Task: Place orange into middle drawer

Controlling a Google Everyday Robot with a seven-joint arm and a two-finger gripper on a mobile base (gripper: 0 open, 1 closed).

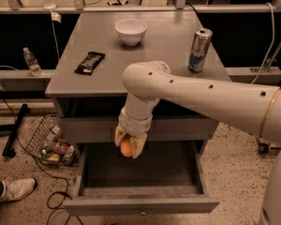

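Observation:
My gripper (127, 152) hangs from the white arm that reaches in from the right. It is shut on the orange (126, 147), which shows between the two tan fingers (139, 144). It holds the orange just above the back left part of the open middle drawer (140, 203). That drawer is pulled out and its grey inside is bare. Its small dark knob (143, 213) is at front centre. The shut grey drawer front of the tier above (178, 128) is right behind the gripper.
On the cabinet top (164, 55) stand a white bowl (131, 30), a metal can (199, 49) and a black snack bar (89, 62). A wire basket (54, 142) of items, cables, a shoe (16, 189) and a water bottle (30, 61) are at the left.

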